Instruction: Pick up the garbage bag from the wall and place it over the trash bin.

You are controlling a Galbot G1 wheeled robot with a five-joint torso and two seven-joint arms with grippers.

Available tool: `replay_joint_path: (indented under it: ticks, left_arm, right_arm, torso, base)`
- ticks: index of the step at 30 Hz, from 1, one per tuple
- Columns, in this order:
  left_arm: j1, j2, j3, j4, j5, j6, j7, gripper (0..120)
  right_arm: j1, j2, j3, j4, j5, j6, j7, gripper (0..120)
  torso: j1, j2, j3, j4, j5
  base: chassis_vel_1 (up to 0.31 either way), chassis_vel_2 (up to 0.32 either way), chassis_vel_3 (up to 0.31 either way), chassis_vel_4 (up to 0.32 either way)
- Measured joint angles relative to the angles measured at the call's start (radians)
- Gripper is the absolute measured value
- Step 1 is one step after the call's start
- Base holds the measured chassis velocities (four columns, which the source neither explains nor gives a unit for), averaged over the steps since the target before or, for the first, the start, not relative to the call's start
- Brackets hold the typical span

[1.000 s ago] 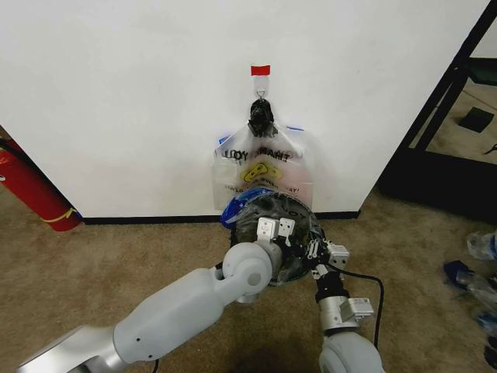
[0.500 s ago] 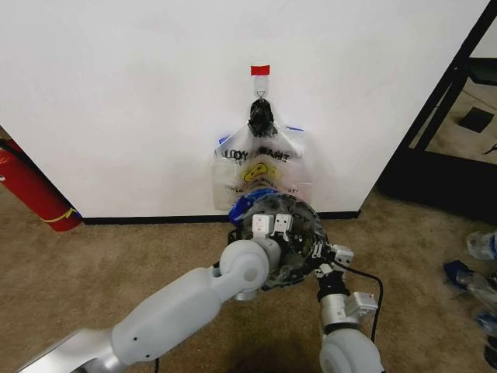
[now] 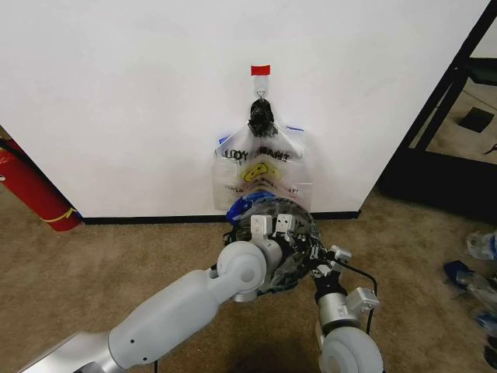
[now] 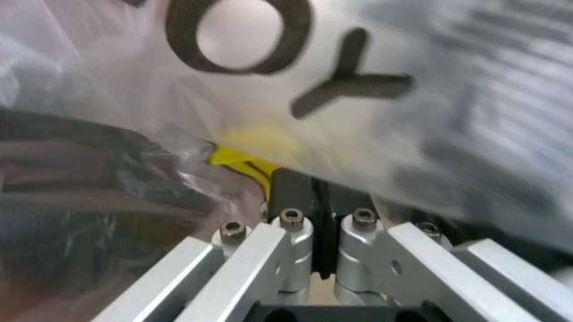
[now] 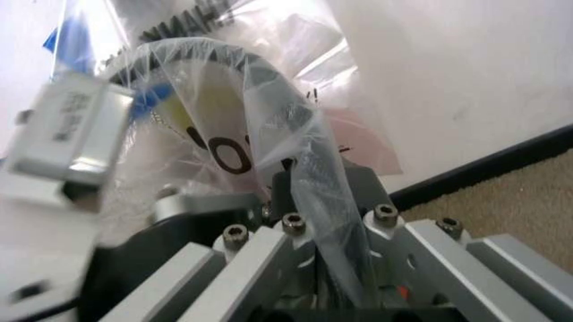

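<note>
The trash bin stands on the carpet just below the wall, and its black rim shows through the clear garbage bag draped over it. One blue handle of the bag bunches at the far left of the rim. My left gripper is over the bin's near left side, shut at the rim with the fingers pressed together. At the near right side, my right gripper is shut on a strip of the garbage bag at the bin's rim.
A bunch of matching bags hangs from a black knot under the red tape strip. A red fire extinguisher leans at the left. A black shelf frame and plastic litter lie to the right.
Both arms have stayed nearly in place around the bin, the right wrist dropping slightly lower. The bag stays held over the rim.
</note>
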Motion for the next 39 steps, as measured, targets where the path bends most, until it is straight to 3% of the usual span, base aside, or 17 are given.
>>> replay_joint_path:
  ticks: [9, 13, 28, 33, 39]
  left_arm:
    - [-0.015, -0.027, 0.019, 0.045, 0.031, 0.005, -0.018, 0]
    - [-0.017, -0.030, 0.039, 0.088, 0.118, 0.011, -0.031, 0]
    - [0.005, 0.054, -0.003, -0.032, 0.102, -0.012, -0.035, 0]
    - [0.001, 0.009, -0.010, 0.009, 0.121, -0.070, -0.035, 0]
    - [-0.011, -0.016, 0.003, 0.073, 0.194, -0.075, -0.028, 0]
  right_arm:
    - [-0.006, 0.002, -0.008, 0.002, -0.027, 0.012, -0.011, 0]
    - [-0.010, 0.001, -0.013, 0.011, -0.042, 0.018, -0.024, 0]
    - [0.014, 0.008, -0.002, -0.018, -0.034, 0.021, -0.012, 0]
    - [0.008, 0.021, -0.011, -0.016, -0.039, 0.021, -0.012, 0]
    - [-0.003, 0.019, -0.012, 0.004, -0.038, 0.021, -0.014, 0]
  torso:
    - [0.000, 0.000, 0.000, -0.0004, -0.0001]
    - [0.000, 0.000, 0.000, -0.0001, 0.0000]
    - [0.000, 0.000, 0.000, 0.0000, -0.0001]
    - [0.000, 0.000, 0.000, -0.0003, -0.0001]
    - [0.000, 0.000, 0.000, -0.0003, -0.0001]
  base:
    - [0.000, 0.000, 0.000, 0.000]
    - [0.000, 0.000, 0.000, 0.000]
    - [0.000, 0.000, 0.000, 0.000]
    - [0.000, 0.000, 0.000, 0.000]
    - [0.000, 0.000, 0.000, 0.000]
